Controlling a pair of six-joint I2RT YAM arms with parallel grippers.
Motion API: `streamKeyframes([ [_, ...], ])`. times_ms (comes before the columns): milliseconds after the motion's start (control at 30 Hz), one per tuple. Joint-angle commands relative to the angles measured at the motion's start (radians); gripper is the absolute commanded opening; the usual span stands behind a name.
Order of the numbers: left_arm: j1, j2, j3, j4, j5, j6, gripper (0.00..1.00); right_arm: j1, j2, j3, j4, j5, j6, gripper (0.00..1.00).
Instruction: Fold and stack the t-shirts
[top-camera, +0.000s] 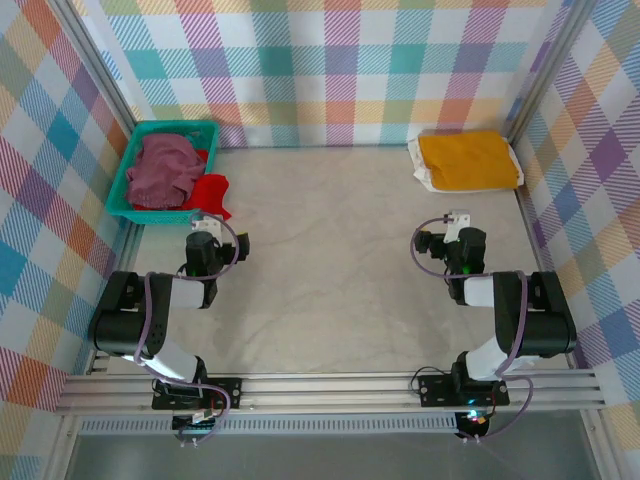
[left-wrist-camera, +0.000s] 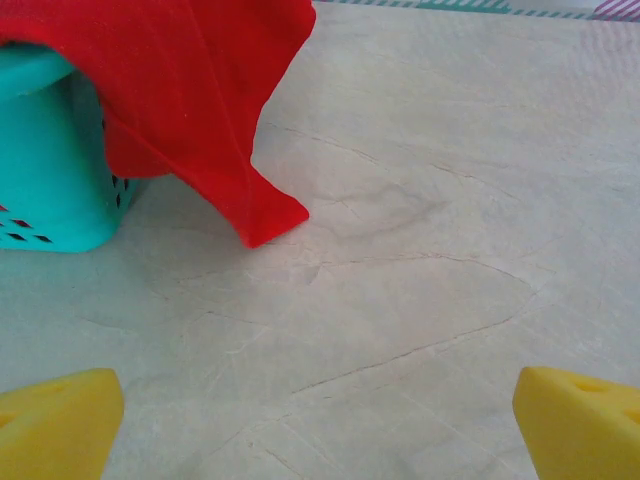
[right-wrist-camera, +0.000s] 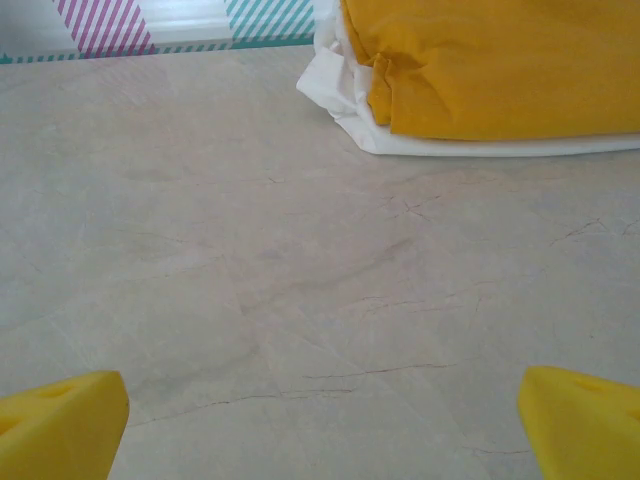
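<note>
Your left tool, released like the right tool, is nearer: the red t-shirt drapes from the basket just beyond it at twelve o'clock.

The maroon t-shirt, bright red t-shirt and yellow-orange t-shirt each show one solid colour. The cloth is white and the basket teal. The surface is pale beige, faintly veined. The walls are pastel plaid. The left pincer and right pincer have yellow fingertips.
</note>
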Motion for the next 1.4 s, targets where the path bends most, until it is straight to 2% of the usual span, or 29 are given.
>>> streamKeyframes([
  [0,0.010,0.004,0.009,0.007,0.010,0.011,1.00,-0.001,0.001,0.006,0.015,-0.018,0.009,1.00],
  [933,0.008,-0.017,0.005,0.003,0.016,0.014,1.00,-0.001,-0.016,-0.006,0.039,-0.007,0.016,1.00],
  [967,-0.011,-0.073,0.008,-0.040,-0.011,0.029,1.00,0.007,-0.077,-0.010,0.000,0.031,0.020,1.00],
  [1000,-0.038,-0.143,0.016,-0.108,-0.071,0.037,1.00,0.016,-0.165,0.012,-0.119,0.076,0.034,1.00],
  [1067,-0.065,-0.348,0.048,-0.295,-0.167,-0.021,1.00,0.017,-0.337,0.106,-0.448,0.175,0.202,1.00],
  [1100,-0.065,-0.431,0.063,-0.360,-0.167,-0.072,1.00,0.016,-0.386,0.134,-0.520,0.153,0.244,0.99],
  [1167,-0.063,-0.551,0.139,-0.504,-0.154,-0.128,1.00,0.024,-0.449,0.169,-0.550,-0.008,0.266,1.00],
  [1267,-0.012,-0.480,0.387,-0.808,-0.207,-0.191,1.00,0.077,-0.425,0.284,-0.648,-0.082,0.263,0.99],
  [1367,0.085,-0.260,0.674,-1.029,-0.167,-0.262,1.00,0.155,-0.331,0.451,-0.798,-0.027,0.215,0.99],
])
